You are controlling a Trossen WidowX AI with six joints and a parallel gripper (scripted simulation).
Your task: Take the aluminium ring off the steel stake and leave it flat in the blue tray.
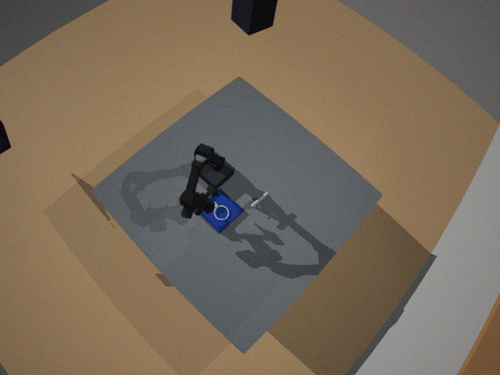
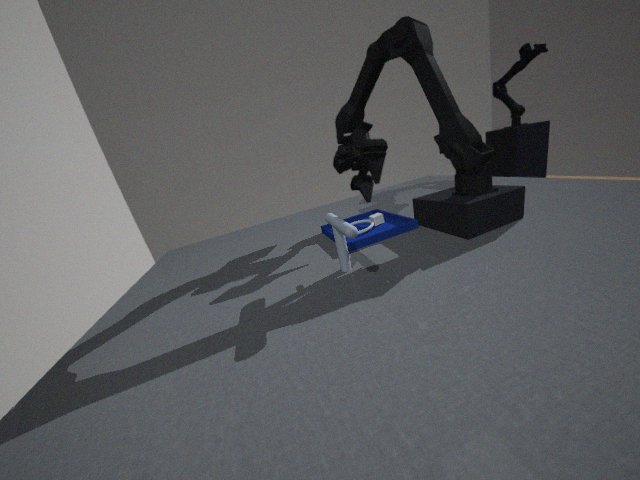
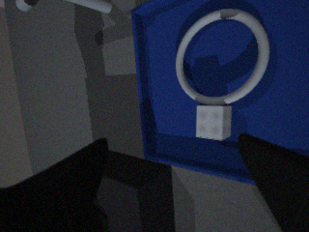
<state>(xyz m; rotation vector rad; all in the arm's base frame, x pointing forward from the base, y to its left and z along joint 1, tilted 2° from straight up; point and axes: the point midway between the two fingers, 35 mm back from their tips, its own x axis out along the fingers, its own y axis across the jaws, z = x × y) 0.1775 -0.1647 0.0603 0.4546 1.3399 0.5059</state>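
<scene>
One ring (image 1: 214, 218) (image 2: 370, 227) (image 3: 180, 63) in one blue tray (image 1: 219, 230) (image 2: 382, 239) (image 3: 140, 87), and it's off the stake! One tab (image 2: 376, 219) (image 3: 212, 122) on that ring, pale and blocky. One steel stake (image 2: 341, 253) stands on the table (image 1: 242, 315) (image 2: 413, 361) just outside the tray, with one cross-bar (image 1: 259, 199) (image 2: 341, 225) (image 3: 89, 4) on top. And the end effector (image 2: 372, 192) (image 3: 173, 142): one of them, two fingers, spread wide, nothing between them, hanging above the tray, touching neither ring nor tab!
</scene>
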